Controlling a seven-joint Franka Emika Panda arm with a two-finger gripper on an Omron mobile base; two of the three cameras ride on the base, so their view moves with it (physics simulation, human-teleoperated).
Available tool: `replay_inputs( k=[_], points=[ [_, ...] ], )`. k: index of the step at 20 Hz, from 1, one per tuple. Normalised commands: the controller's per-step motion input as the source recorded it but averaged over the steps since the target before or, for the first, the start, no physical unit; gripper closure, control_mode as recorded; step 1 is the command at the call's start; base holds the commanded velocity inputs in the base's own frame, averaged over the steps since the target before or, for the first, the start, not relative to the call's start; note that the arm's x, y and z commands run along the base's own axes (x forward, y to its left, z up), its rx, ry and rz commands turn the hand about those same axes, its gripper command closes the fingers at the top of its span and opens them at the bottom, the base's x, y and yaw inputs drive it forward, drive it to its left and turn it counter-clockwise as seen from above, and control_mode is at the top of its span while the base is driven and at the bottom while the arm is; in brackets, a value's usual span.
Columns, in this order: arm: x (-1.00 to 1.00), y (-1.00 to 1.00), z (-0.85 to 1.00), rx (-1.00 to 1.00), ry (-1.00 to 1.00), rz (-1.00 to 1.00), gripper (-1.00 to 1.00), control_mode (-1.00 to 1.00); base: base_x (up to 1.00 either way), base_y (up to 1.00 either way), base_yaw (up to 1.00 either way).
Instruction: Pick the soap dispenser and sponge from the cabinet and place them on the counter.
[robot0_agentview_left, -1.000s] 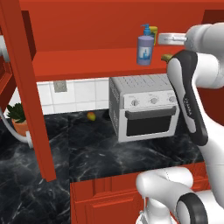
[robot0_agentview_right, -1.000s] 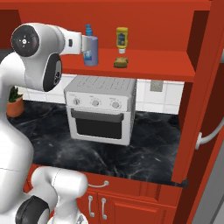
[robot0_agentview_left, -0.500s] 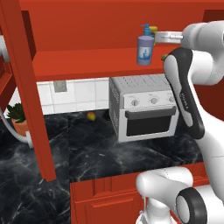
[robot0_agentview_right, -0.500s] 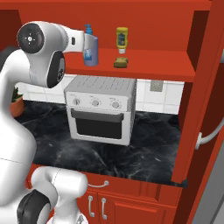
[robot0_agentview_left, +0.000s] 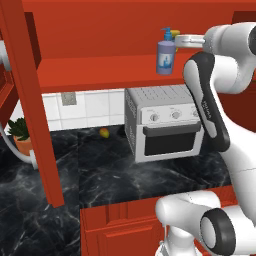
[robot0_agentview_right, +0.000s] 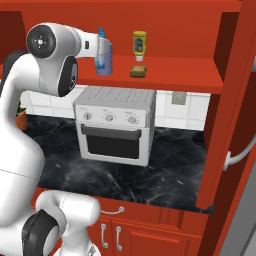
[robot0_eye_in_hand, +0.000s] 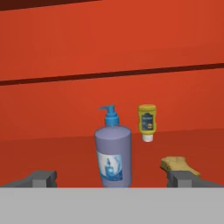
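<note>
**Dispenser ahead of open fingers**

While our gripper hovers with fingers spread wide, we see the soap dispenser upright on the cabinet shelf, the sponge to its right, nearer than the yellow bottle.

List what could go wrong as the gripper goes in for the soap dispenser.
The gripper is open, the soap dispenser upright ahead of its fingertips; an off-centre approach could tip the tall bottle. The sponge lies to the dispenser's right and could get pushed. The yellow squeeze bottle stands behind.
</note>
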Motion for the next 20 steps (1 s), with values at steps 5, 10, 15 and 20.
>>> replay_inputs(
  k=[5, 10, 15, 20],
  points=[
    [0.22, 0.0, 0.0, 0.0, 0.03, 0.0, -1.0, -1.0, 0.0, 0.0, 0.0],
    [0.19, 0.0, 0.0, 0.0, 0.03, 0.01, -1.0, -1.0, 0.0, 0.0, 0.0],
    [0.15, 0.0, -0.04, 0.0, 0.01, 0.02, -1.0, -1.0, 0.0, 0.0, 0.0],
    [0.15, 0.0, 0.0, 0.0, 0.0, 0.02, -1.0, -1.0, 0.0, 0.0, 0.0]
  ],
)
